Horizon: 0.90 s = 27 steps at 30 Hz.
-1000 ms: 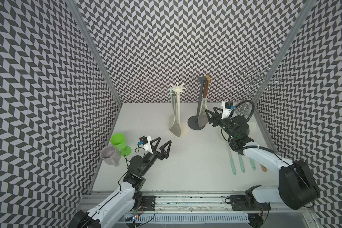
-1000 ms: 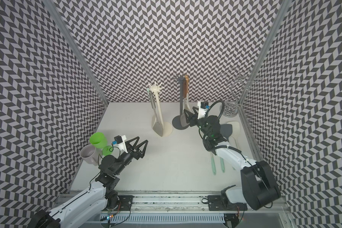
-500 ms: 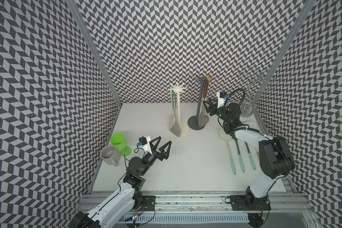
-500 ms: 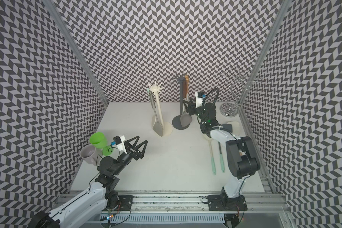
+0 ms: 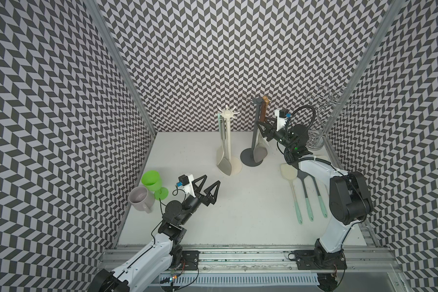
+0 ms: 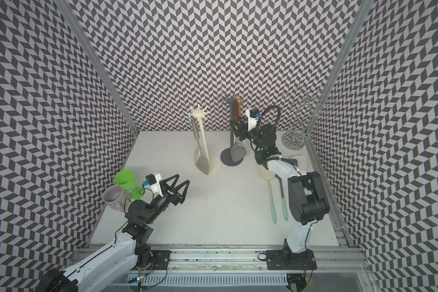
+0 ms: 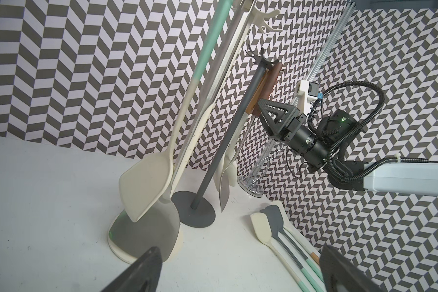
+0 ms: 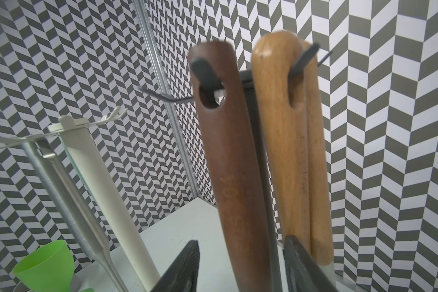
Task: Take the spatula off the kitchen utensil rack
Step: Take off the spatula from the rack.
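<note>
**The right claw gets to the hanging spatula**

In both top views the right claw [image 5: 261, 129] has moved in high over the table and now sits at the dark grey rack [image 5: 257, 111]. It is just beside the spatula [image 5: 264, 111] with the dark brown handle, which hangs from the top of the rack. In a top view the jaws look closer together than a second ago. The left claw [image 5: 211, 180] is wide open and well apart from the rack. In the left wrist view the right claw [image 7: 259, 110] meets the brown handle partway down. In the right wrist view the handle runs between the two jaws with a gap on one side, so the claw is part open and not squeezing yet. The hook [image 8: 205, 73] goes through the hole in the handle. I think the grab comes next, then a lift up off the hook.
</note>
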### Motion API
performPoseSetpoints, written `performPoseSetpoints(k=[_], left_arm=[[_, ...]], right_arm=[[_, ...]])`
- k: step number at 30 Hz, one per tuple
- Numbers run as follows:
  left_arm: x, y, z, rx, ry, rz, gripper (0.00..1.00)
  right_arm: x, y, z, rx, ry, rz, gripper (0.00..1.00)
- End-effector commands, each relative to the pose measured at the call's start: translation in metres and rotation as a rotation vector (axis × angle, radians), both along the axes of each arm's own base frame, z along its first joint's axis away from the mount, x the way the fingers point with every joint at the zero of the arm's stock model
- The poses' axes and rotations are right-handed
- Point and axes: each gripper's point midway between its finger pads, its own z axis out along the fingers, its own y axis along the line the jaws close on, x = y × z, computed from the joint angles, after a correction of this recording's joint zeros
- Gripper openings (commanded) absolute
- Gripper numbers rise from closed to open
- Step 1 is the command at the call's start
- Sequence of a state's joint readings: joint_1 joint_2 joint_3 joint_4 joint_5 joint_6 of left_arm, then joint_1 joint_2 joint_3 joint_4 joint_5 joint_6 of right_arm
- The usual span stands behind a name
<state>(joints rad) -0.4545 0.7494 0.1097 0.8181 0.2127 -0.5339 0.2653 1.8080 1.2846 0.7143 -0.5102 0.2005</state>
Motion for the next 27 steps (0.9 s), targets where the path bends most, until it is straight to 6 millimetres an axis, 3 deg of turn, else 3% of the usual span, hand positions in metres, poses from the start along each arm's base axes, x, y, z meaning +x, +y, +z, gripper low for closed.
performPoseSetpoints(k=[1,10,27], left_arm=[[-0.003,-0.001,0.008,-0.009,-0.036,-0.014,0.99],[-0.003,-0.002,0.008,-0.008,-0.034,-0.017,0.99],[-0.002,-0.002,0.007,-0.007,-0.033,-0.018,0.99]], right_arm=[[-0.002,0.006,0.017,-0.014,-0.087,0.032,0.52],[0.011,0.001,0.018,-0.027,-0.069,-0.028,0.44],[0.002,0.0,0.024,-0.095,-0.1,-0.045,0.19]])
